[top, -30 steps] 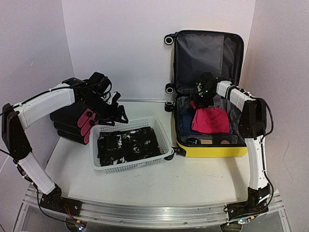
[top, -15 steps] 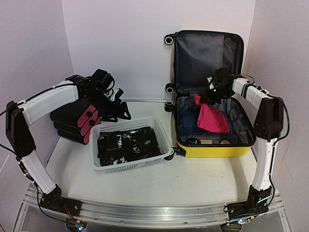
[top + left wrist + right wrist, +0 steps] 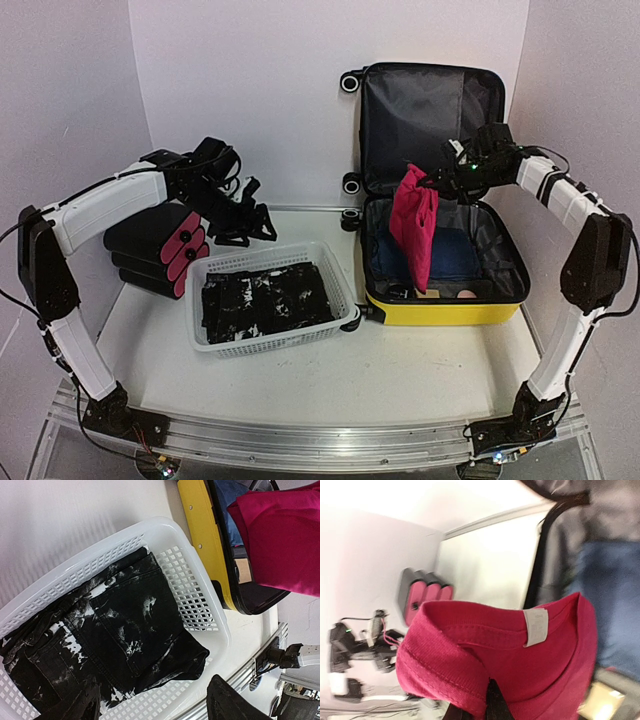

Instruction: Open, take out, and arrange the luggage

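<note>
**Right gripper [image 3: 432, 183] holds a magenta garment [image 3: 413, 225] over the open luggage [image 3: 440, 311]**

The right gripper is clamped on the garment's top edge. The cloth hangs folded above the left side of the yellow suitcase. The luggage lies open at the back right of the table, its lid upright against the wall (dark grey lining facing forward). A blue garment [image 3: 455, 255] rests inside. The left gripper [image 3: 255, 222], its fingers spread and empty, hovers above the far rim of a white mesh basket [image 3: 262, 340]. The basket holds black-and-white jeans [image 3: 262, 297]. Black cases with pink ends [image 3: 160, 250] are stacked to the left of the basket.
</note>
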Available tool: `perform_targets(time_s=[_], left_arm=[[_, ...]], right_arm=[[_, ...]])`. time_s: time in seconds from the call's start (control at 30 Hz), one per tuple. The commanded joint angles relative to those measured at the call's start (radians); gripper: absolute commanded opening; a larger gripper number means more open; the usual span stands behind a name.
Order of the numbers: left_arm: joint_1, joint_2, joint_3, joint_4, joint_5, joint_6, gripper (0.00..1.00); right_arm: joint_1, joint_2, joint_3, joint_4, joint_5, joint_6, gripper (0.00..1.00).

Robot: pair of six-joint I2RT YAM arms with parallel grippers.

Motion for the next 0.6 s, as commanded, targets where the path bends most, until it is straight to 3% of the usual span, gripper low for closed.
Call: perform_targets(time_s=[0.0,0.57], left_arm=[[0.0,-0.003,0.05,0.033,0.025,-0.01,0.73],[0.032,-0.258,-0.181,0.058,-0.004,-0.17,0.76]], right_arm=[[0.035,-0.076,-0.05,0.117,-0.175,0.135,0.0],[0.379,-0.012,-0.05,0.229,0.061,0.311,0.0]])
